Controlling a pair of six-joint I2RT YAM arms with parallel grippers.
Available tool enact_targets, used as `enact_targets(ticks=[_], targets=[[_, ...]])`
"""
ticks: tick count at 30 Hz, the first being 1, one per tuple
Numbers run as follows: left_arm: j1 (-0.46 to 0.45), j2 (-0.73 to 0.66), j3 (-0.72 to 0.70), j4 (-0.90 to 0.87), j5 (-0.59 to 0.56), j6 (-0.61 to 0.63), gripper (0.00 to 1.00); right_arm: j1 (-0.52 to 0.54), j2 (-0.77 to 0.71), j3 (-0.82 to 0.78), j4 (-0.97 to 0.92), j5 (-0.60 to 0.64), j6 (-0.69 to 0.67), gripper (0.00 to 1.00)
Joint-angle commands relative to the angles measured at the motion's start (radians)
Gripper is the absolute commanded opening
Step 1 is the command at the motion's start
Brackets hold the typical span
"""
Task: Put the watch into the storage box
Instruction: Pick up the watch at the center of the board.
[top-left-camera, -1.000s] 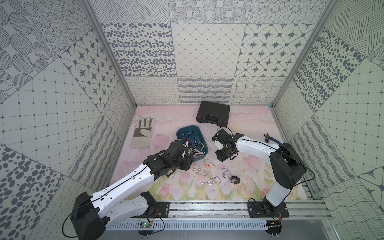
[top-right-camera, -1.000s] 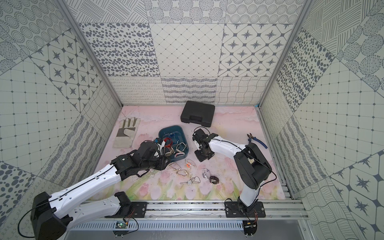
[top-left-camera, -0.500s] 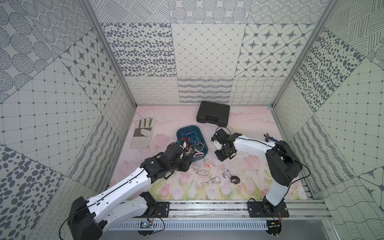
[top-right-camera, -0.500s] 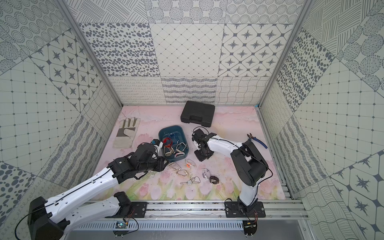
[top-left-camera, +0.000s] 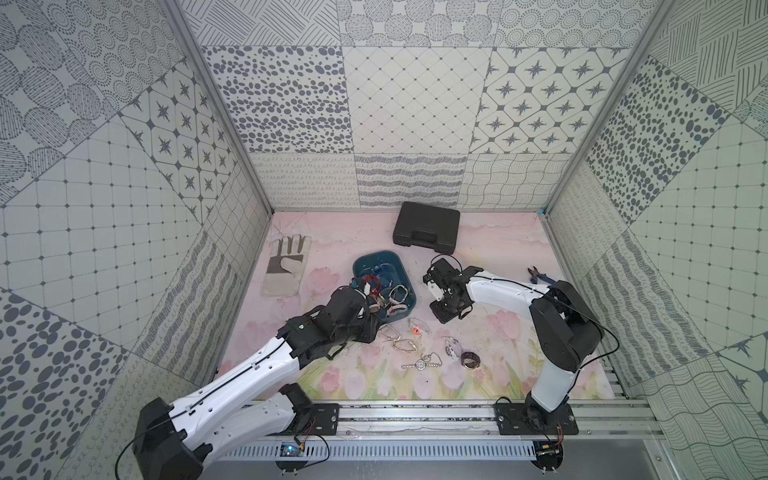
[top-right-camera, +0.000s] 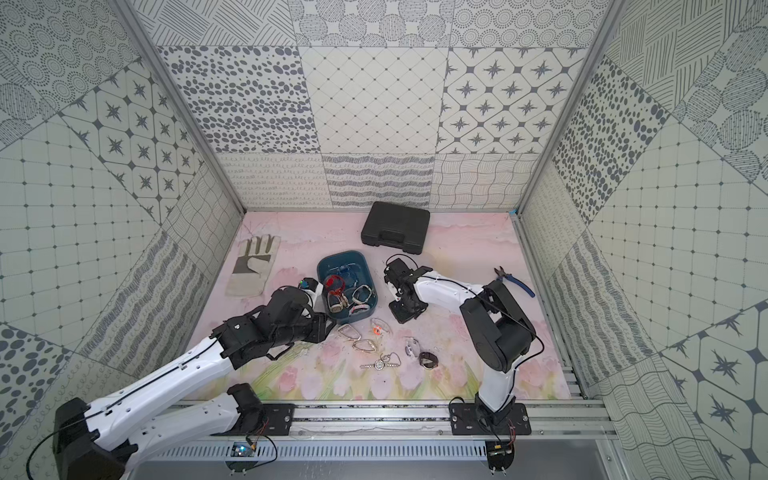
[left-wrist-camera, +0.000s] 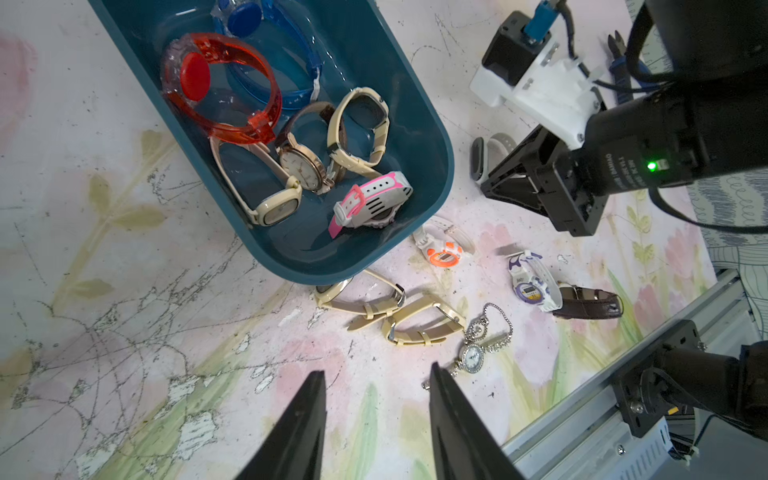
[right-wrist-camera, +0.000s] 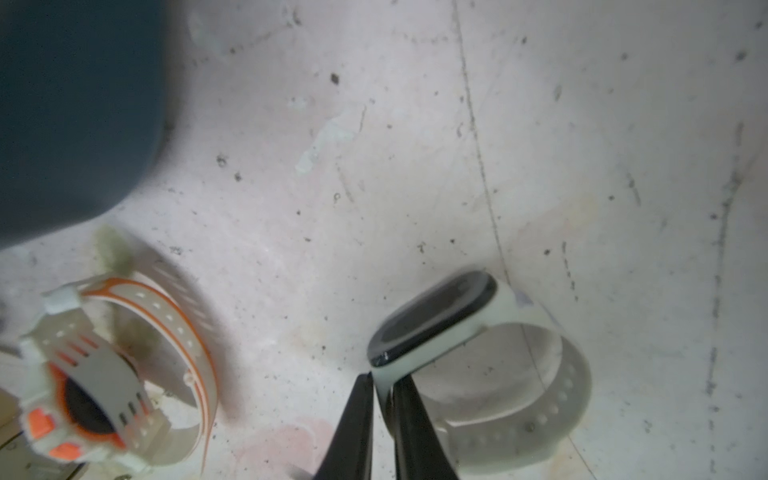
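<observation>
- In both top views the storage box (top-left-camera: 360, 270) (top-right-camera: 322, 268) sits mid-table with several watches already inside. The right gripper (top-left-camera: 444, 313) (top-right-camera: 405, 314) is low on the table (top-left-camera: 490, 232), beside the box's right wall. The watch it works on is hidden under it here. The left gripper (top-left-camera: 375, 330) hangs near the box's front corner, and its jaws cannot be read from above.
- In the left wrist view the left gripper (left-wrist-camera: 376, 370) has its jaws moderately apart with nothing between them, above bare table. Across the box (left-wrist-camera: 448, 166), the right gripper (left-wrist-camera: 487, 183) points at a pale band with a dark face, the watch (left-wrist-camera: 478, 160), which lies on the table close beside the box, outside it.
- In the right wrist view the right gripper (right-wrist-camera: 382, 384) has its jaws almost together, pinching the pale strap just below the dark face of the watch (right-wrist-camera: 436, 320). The band forms a closed loop standing on edge. An orange-and-white watch (right-wrist-camera: 83, 386) lies well to one side, near the box (right-wrist-camera: 75, 116).
- Handling, as a judgement: the watch looks light, with a soft rubbery strap that bends and a smooth, hard face that would slip. The strap next to the face seems the best hold. The loop will likely swing and droop when lifted.
</observation>
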Motion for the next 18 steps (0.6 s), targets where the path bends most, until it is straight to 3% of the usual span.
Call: enact_targets(ticks=[1,5,10,18], targets=[[-0.002,-0.012,0.007,-0.031,-0.035,0.015,0.46,0.004,-0.006,-0.016,0.015,0.0,0.016,0.09],[-0.001,-0.019,0.006,-0.033,-0.042,0.017,0.45,0.003,-0.028,-0.01,0.011,0.02,0.036,0.0],[0.0,-0.024,0.003,-0.027,-0.046,0.015,0.45,-0.001,-0.13,0.011,0.009,0.003,0.074,0.0],[0.012,-0.04,-0.009,-0.037,-0.078,-0.016,0.46,0.0,-0.172,0.165,-0.042,-0.196,0.08,0.0]])
